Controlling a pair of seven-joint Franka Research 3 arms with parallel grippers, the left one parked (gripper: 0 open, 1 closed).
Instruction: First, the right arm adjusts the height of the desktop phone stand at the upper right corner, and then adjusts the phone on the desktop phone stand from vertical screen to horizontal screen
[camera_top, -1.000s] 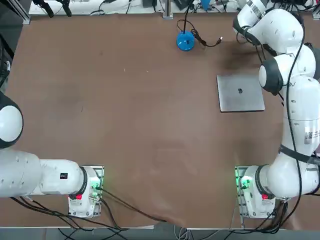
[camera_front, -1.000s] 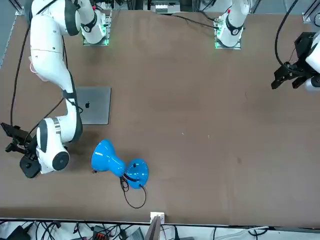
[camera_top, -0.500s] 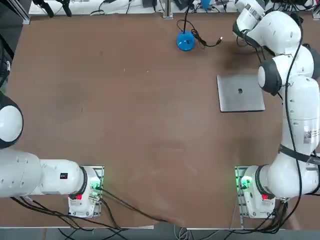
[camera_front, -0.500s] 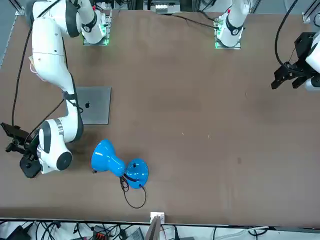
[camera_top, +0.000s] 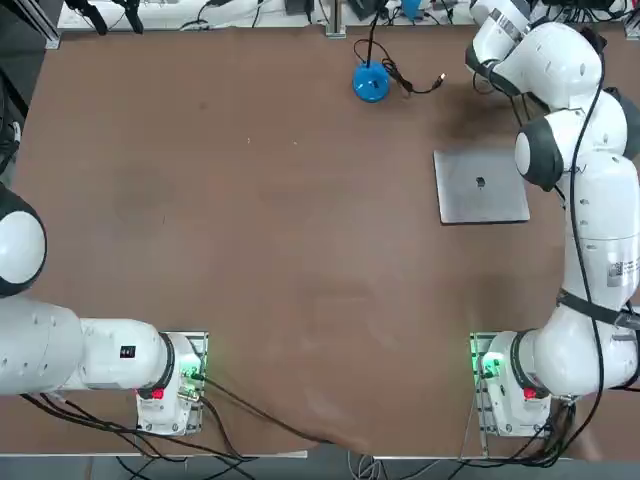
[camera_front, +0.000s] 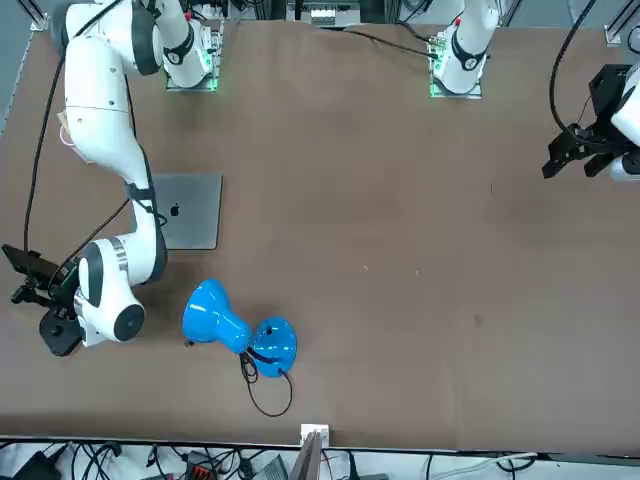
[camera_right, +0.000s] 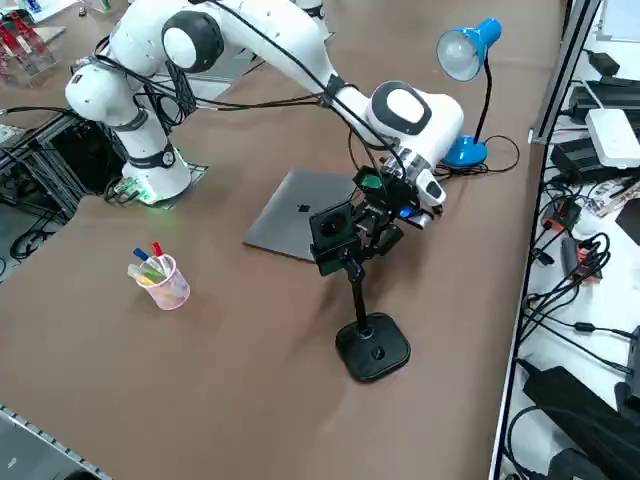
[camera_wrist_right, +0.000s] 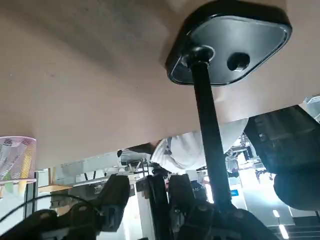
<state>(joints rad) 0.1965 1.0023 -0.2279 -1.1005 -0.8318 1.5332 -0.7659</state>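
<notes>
Black desktop phone stand (camera_right: 373, 350) sits upright at the tabletop's (camera_right: 200, 380) 1 o'clock corner from the robot's side, at 5 o'clock of a grey laptop (camera_right: 290, 225) in the right side view. No phone is in its clamp head atop the pole. The right arm (camera_right: 290, 50) reaches over; the right gripper (camera_right: 372, 232) is at the pole's top by the clamp. The fingers are about half open.

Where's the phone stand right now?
In the right side view, the stand sits on the table's near right part, just in front of the grey laptop, with the right tool at its clamp head.
</notes>
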